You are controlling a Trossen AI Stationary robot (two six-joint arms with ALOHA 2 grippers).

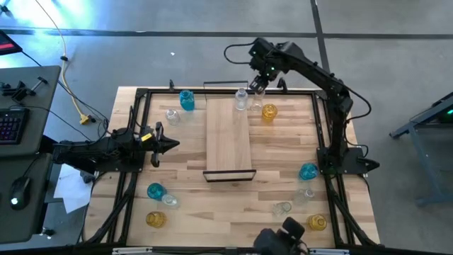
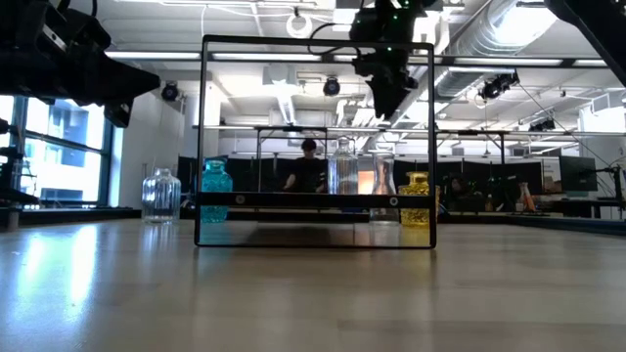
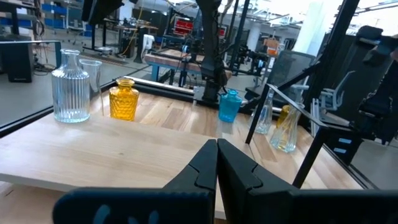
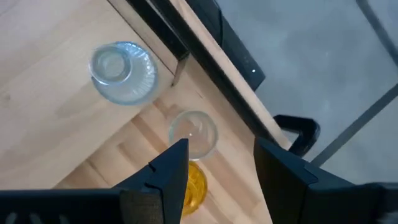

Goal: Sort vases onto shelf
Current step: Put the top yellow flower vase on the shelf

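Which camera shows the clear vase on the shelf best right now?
The right wrist view: it looks straight down on the clear vase standing on the shelf, beside the right hand, which is open. The high view shows it small at the shelf's far end, the low view behind the frame, and the left wrist view from the side.

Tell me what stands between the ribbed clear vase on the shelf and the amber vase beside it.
In the high view, a smaller clear vase stands between the ribbed clear vase and the amber vase.
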